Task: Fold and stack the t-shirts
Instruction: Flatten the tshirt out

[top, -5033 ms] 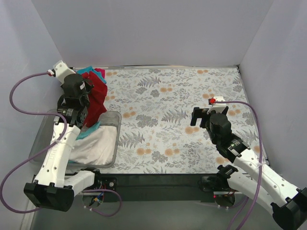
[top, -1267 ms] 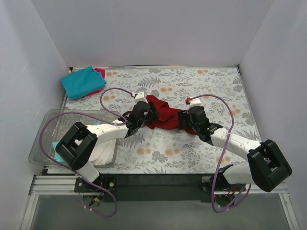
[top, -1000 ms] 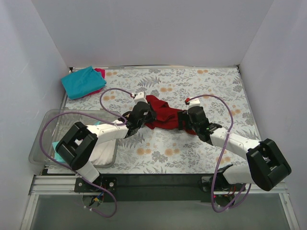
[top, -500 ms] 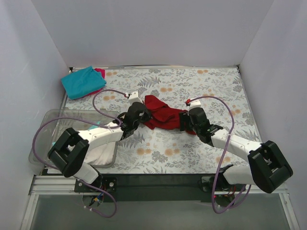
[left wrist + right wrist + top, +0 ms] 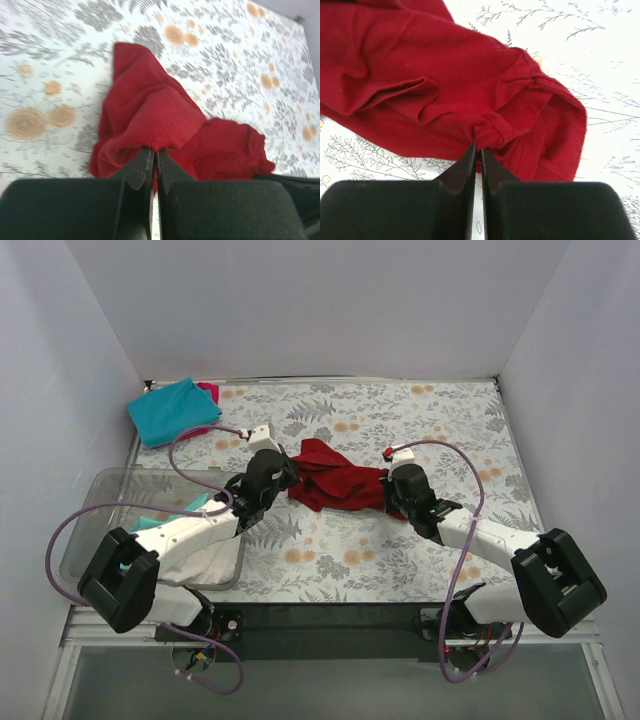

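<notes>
Both sets of jaws, apart a second ago, now pinch the dark red t-shirt at frame centre: left gripper on its left fold, right gripper on the right hem; teal t-shirt sits upper left, seemingly over a pink t-shirt.

Cloth of red t-shirt soft, matt; bin clear plastic.
</notes>
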